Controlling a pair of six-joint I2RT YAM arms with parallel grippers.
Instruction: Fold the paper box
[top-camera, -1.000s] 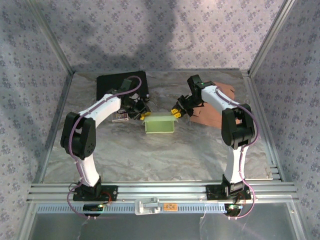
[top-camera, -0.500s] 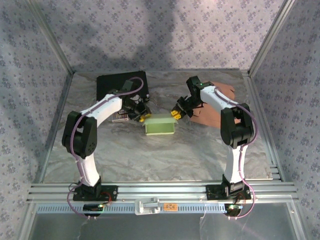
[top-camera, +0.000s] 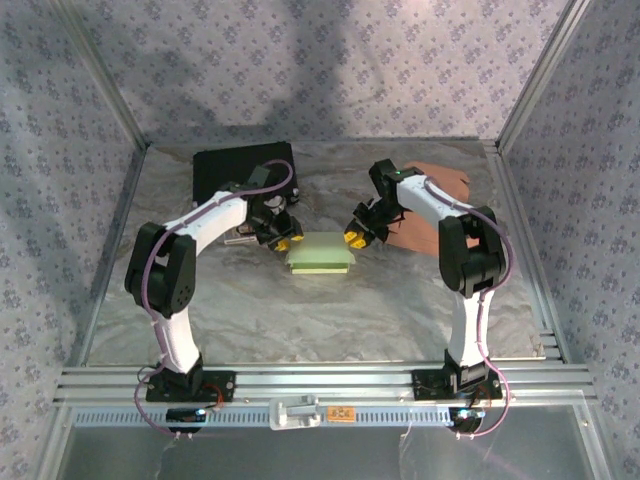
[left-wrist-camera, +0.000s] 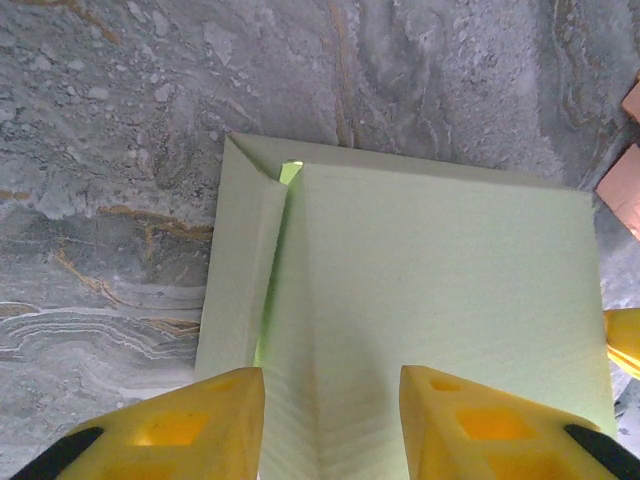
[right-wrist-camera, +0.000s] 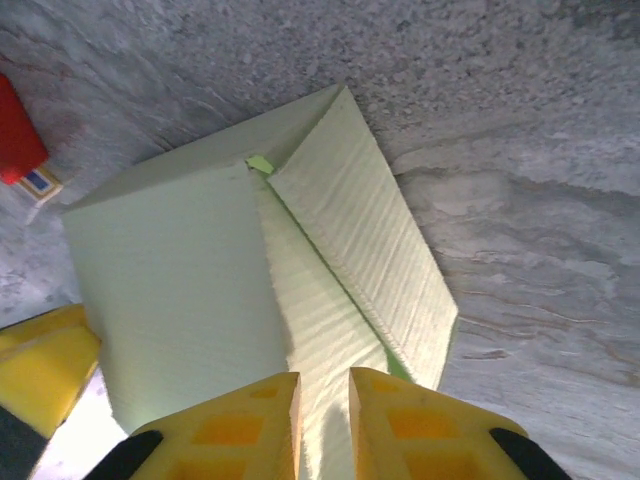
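The pale green paper box (top-camera: 320, 254) lies mid-table with its top panels folded down. In the left wrist view the paper box (left-wrist-camera: 440, 270) has a crease running toward my left gripper (left-wrist-camera: 332, 425), which is open just above its near edge, yellow fingers wide apart. From above, the left gripper (top-camera: 284, 238) sits at the box's left end and my right gripper (top-camera: 354, 237) at its right end. Seen from the right wrist, the right gripper (right-wrist-camera: 324, 425) hovers over a ribbed flap of the box (right-wrist-camera: 180, 290), with a slim gap between its fingers and nothing in it.
A black mat (top-camera: 243, 170) lies at the back left and a brown cardboard sheet (top-camera: 442, 185) at the back right. A small red item (right-wrist-camera: 18, 140) with a white card (right-wrist-camera: 40, 183) rests left of the box. Metal frame rails border the table.
Both grippers have stayed at the box's ends. The box top has gone from raised to folded flat. Both jaws have widened, the left more.
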